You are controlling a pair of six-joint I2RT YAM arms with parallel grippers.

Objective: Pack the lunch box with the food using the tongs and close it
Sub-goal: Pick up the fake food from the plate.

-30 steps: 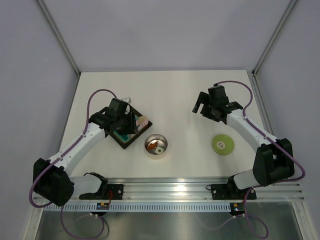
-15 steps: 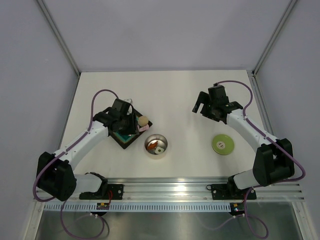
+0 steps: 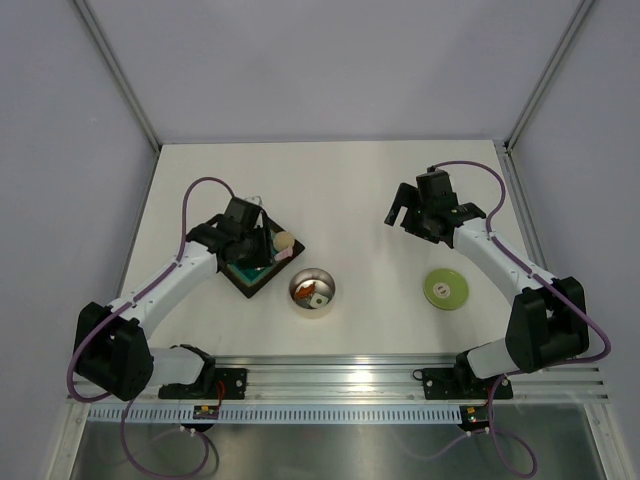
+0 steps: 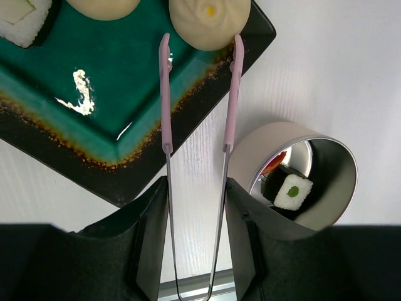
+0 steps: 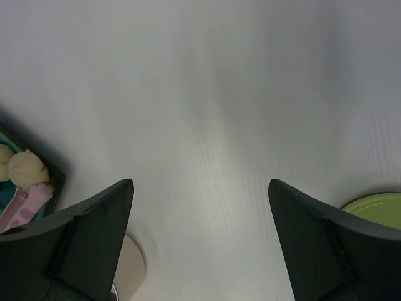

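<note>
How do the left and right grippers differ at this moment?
The left gripper is closed on the tongs; the right gripper is open and holds nothing. The left gripper hangs over the tray, with the tongs' tips on either side of a beige dumpling; the right gripper hangs over the table, away from the food, with the green lid at the edge of its view. Both point down at the table.

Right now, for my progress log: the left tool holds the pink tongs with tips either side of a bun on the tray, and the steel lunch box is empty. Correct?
No: the lunch box holds a white roll and a red-orange piece, as the left wrist view shows. The rest stands.
</note>
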